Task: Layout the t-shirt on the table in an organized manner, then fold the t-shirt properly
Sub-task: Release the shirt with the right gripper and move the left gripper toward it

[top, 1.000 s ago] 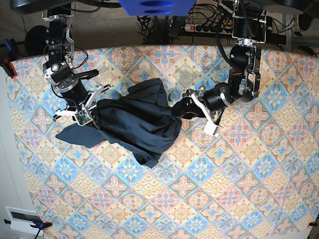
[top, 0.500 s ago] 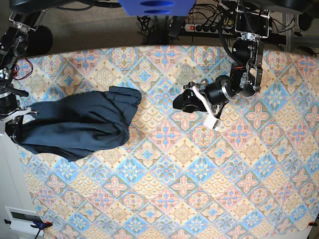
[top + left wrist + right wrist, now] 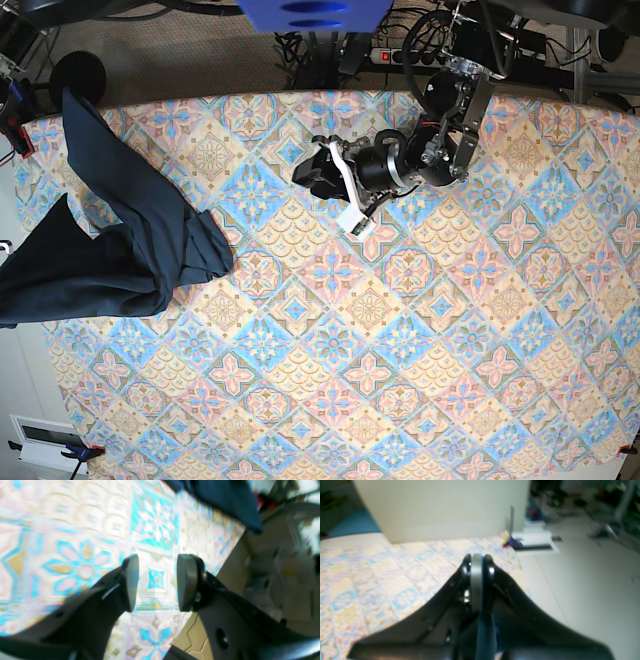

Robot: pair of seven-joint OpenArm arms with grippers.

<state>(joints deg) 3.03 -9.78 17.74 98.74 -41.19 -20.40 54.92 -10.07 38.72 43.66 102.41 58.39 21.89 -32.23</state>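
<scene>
The dark navy t-shirt (image 3: 130,250) lies bunched at the left edge of the table (image 3: 400,350). One part is drawn up toward the far left corner and another hangs over the left side. In the right wrist view my right gripper (image 3: 476,560) is shut, with a strip of the t-shirt (image 3: 485,635) showing just behind its fingers. In the base view that gripper is outside the frame. My left gripper (image 3: 305,172) hovers open over bare table near the far middle, apart from the cloth. In the left wrist view the left gripper (image 3: 156,585) is open with nothing between its fingers, and the t-shirt (image 3: 225,497) lies beyond.
A power strip (image 3: 410,55) and cables lie behind the table's far edge. A red clamp (image 3: 18,135) grips the left corner. A white box (image 3: 45,440) sits on the floor at the near left. Floor and a pale wall (image 3: 445,510) lie past the table's edge.
The right arm has dragged the t-shirt from the table's middle to its left edge and lifted part of it toward the far corner. The open left gripper has moved left along the far side.
</scene>
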